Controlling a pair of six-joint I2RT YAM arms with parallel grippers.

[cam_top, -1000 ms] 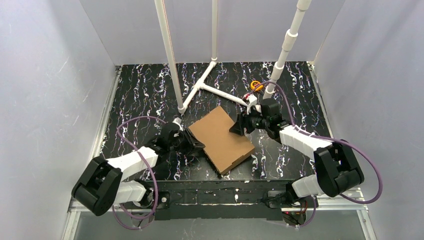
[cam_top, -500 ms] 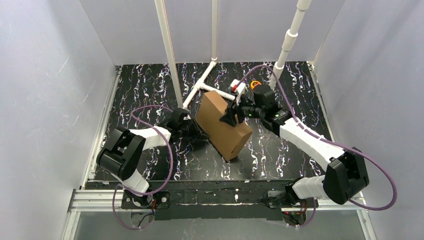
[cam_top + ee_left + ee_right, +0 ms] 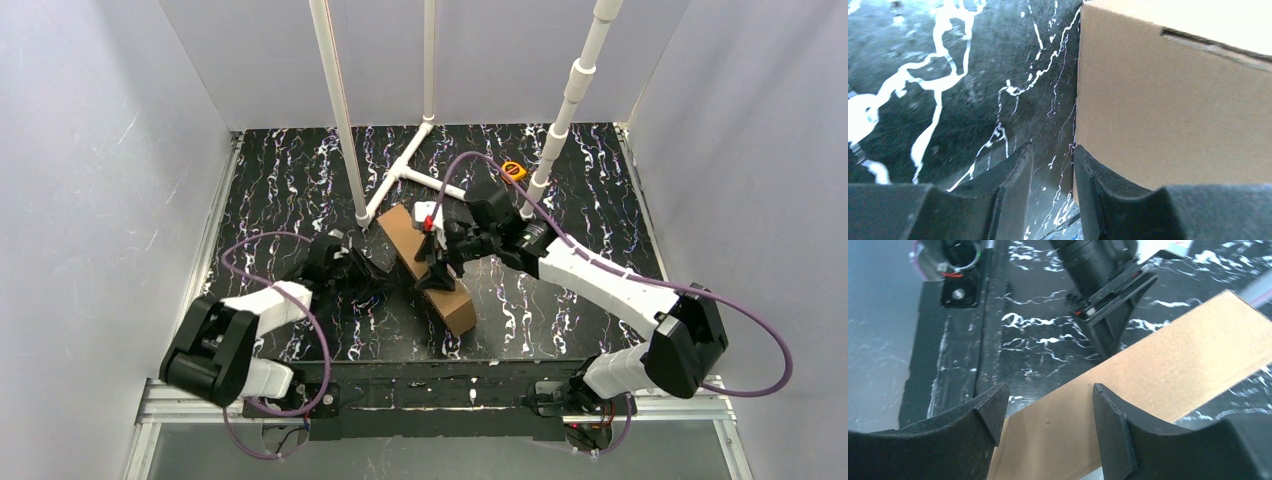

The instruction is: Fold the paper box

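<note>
Plain brown corrugated paper box tilted on edge on black marbled worktop, right claw spread wide above its flat face, left claw slightly apart, empty, box just to its right

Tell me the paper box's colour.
Plain brown, unprinted; the paper box shows best in the left wrist view.

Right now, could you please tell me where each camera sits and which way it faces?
Top external: fixed above and behind the bases, looking down on the table; both arms, left hand, right hand and paper box show.
Left wrist: on the left arm, looking low along the table past its own fingers at the box's side.
Right wrist: on the right arm, looking past its own fingers, across the box, towards the left hand.
Shared: all three see the box; top and right wrist see the left hand.
</note>
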